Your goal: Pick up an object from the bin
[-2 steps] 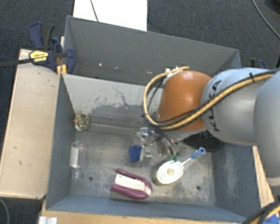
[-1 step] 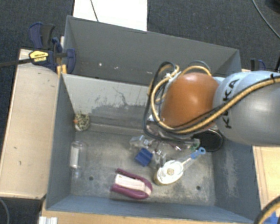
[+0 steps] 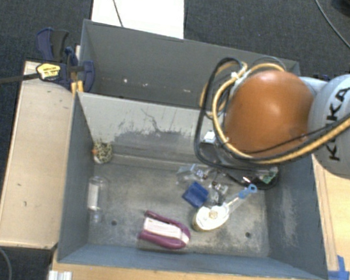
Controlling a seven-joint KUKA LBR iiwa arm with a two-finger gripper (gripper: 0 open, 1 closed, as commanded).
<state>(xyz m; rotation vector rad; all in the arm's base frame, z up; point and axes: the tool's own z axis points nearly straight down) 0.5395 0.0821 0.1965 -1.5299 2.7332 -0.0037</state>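
Grey bin (image 3: 122, 193) | pincer (image 3: 213, 183) half hidden under orange cover (image 3: 266, 110), grip state unclear | blue block (image 3: 194, 194) just beside

— Where can we get down?
— The bin floor (image 3: 139, 186) left of centre lies bare, between the clear vial (image 3: 94, 194) and the blue block (image 3: 194, 194).
— And on the right?
— The orange wrist cover (image 3: 266, 110) overhangs us there. The white scoop (image 3: 210, 217) and pink case (image 3: 164, 231) crowd the near side.
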